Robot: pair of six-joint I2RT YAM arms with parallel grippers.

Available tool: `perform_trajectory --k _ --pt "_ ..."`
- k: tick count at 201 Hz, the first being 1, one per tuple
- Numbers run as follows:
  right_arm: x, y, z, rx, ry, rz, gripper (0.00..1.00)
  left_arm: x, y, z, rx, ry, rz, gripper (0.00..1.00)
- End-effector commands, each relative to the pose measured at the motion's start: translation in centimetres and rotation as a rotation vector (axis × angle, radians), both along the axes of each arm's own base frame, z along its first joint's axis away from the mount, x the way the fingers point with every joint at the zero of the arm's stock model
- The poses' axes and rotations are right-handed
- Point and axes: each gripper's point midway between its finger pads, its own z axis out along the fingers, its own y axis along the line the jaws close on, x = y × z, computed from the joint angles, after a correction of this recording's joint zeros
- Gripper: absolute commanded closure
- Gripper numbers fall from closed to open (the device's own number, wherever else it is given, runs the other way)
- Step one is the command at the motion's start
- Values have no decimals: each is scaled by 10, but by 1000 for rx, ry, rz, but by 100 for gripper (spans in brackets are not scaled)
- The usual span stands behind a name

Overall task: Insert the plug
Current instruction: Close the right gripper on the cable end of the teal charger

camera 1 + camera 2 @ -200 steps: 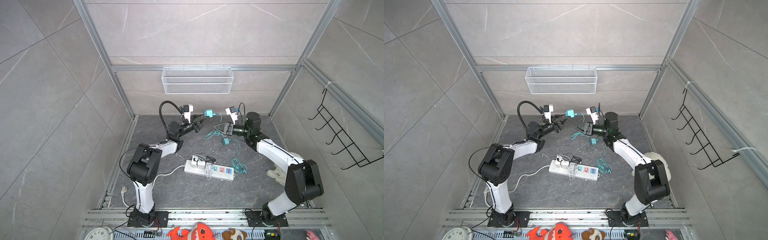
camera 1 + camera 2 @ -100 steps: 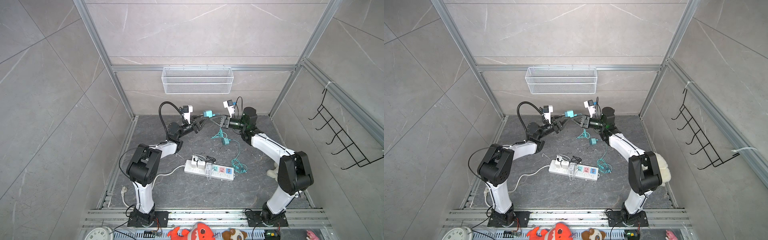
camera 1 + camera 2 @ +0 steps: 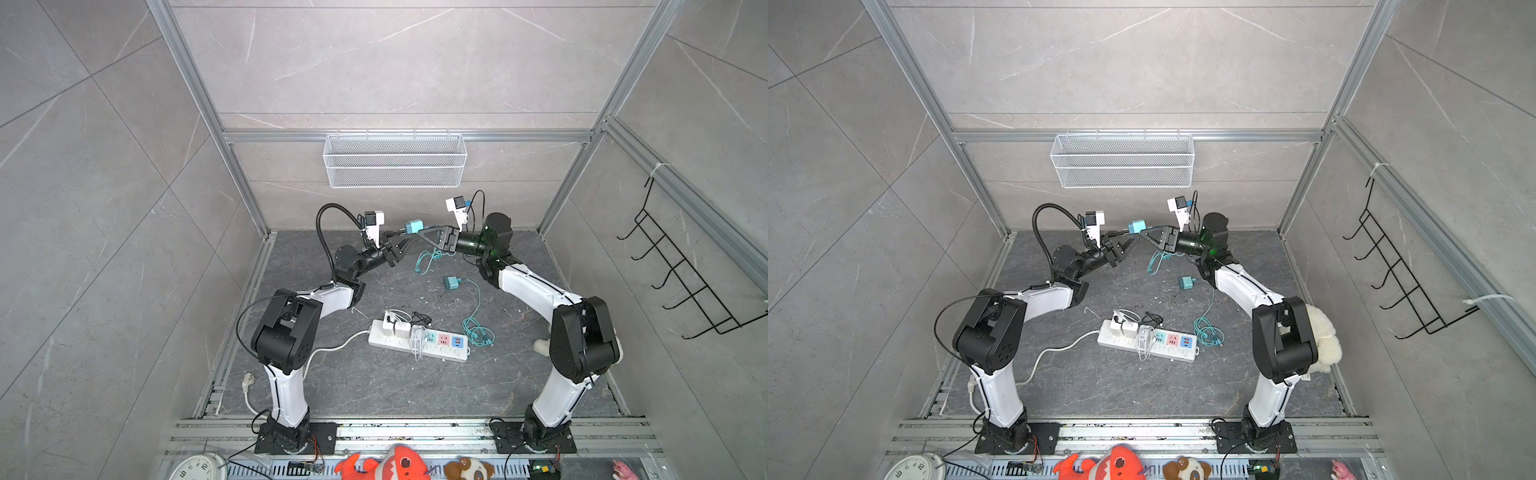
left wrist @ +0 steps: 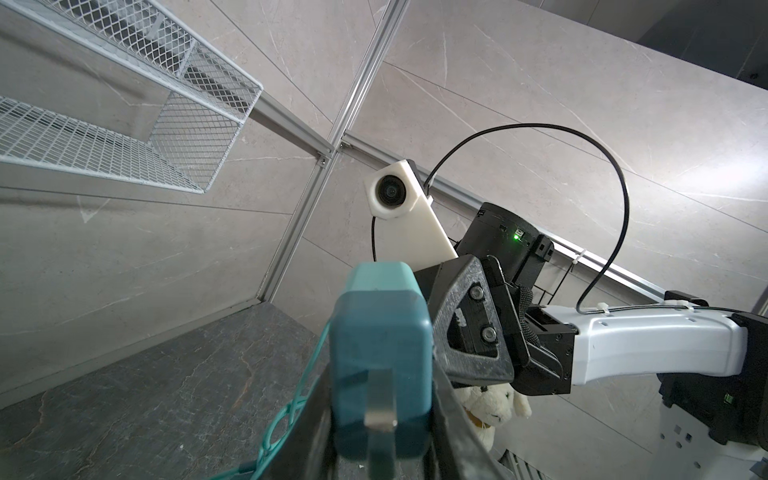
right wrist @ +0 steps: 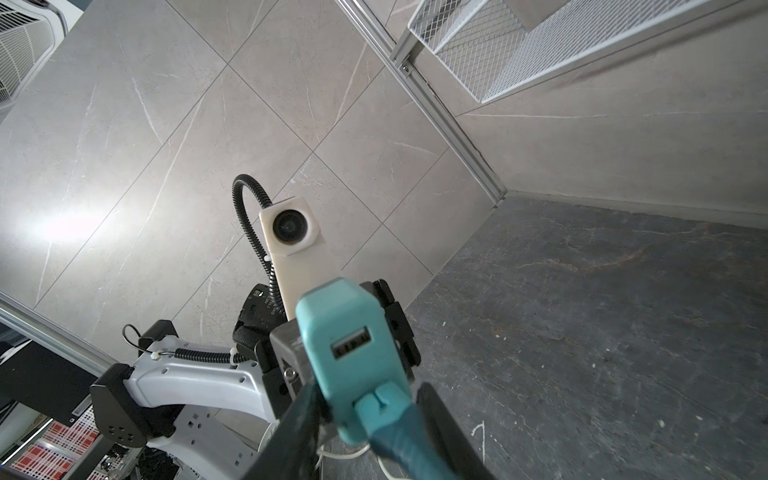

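Note:
High at the back of the cell, my left gripper (image 3: 409, 232) (image 3: 1128, 233) (image 4: 380, 399) is shut on a teal charger (image 3: 414, 227) (image 3: 1136, 227) (image 4: 382, 332). In the left wrist view the charger's metal prong points at the camera. The teal cable's plug (image 5: 382, 403) sits in the charger's (image 5: 349, 332) lower port, under an empty port (image 5: 351, 343). My right gripper (image 3: 420, 233) (image 3: 1144, 233) (image 5: 374, 411) is open, its fingers on either side of that plug with a gap on one side. The cable (image 3: 426, 262) hangs down to the floor.
A white power strip (image 3: 417, 340) (image 3: 1146, 340) lies mid-floor with white chargers (image 3: 395, 328) plugged in at its left end. A second teal charger (image 3: 452, 283) and its coiled cable (image 3: 478, 332) lie to its right. A wire basket (image 3: 395, 160) hangs on the back wall. A plush toy (image 3: 1320, 336) sits behind the right arm.
My right gripper rose and moved left to the charger in the left gripper, with the cable's end between its fingers. Its jaws have spread a little. The left gripper stayed put.

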Motion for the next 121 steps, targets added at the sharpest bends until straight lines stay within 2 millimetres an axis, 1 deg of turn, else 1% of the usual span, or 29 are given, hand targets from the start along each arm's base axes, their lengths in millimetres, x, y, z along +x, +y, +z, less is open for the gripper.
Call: perform_trajectory --k 1,28,78,121 --pt "2 1 17 25 -53 4 59 -23 7 42 -63 -125 -10 100" --pt "3 3 23 43 -62 18 59 -22 6 42 -64 -123 -13 100" --pt "6 5 22 77 -62 33 59 -21 4 41 -65 -107 -28 100" --pt "6 6 27 87 -76 39 59 -23 0 41 -67 -105 -38 100"
